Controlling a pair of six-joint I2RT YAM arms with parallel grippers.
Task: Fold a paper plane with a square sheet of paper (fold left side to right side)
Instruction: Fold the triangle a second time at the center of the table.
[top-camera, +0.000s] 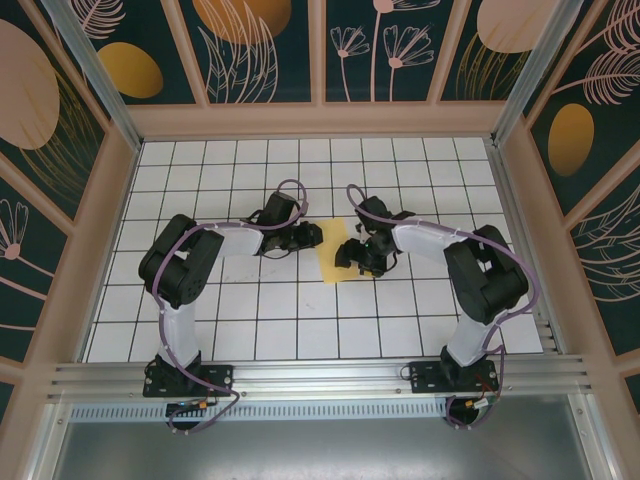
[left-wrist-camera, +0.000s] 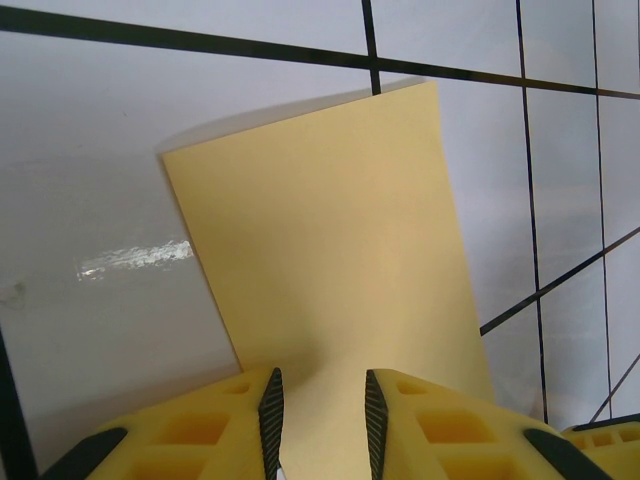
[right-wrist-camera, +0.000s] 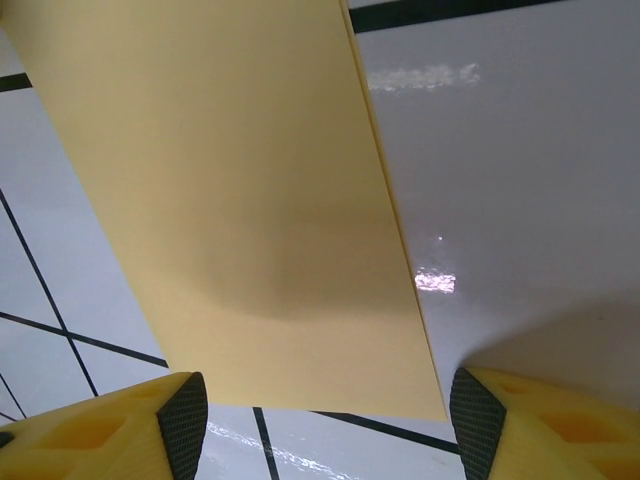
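Yellow sheet of paper (top-camera: 332, 266) lies lengthwise, near to far.

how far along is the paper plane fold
Done so far, apparently: the yellow sheet lies as a narrow rectangle, likely folded in half. In hand: the left gripper stands partly open over one edge, the right gripper partly open over another. Left: no nose point or wings yet.

The square sheet of paper (top-camera: 330, 268), plain yellow, lies flat near the middle of the white gridded bench (top-camera: 250, 330). It shows as a narrow rectangle, long side running near to far.
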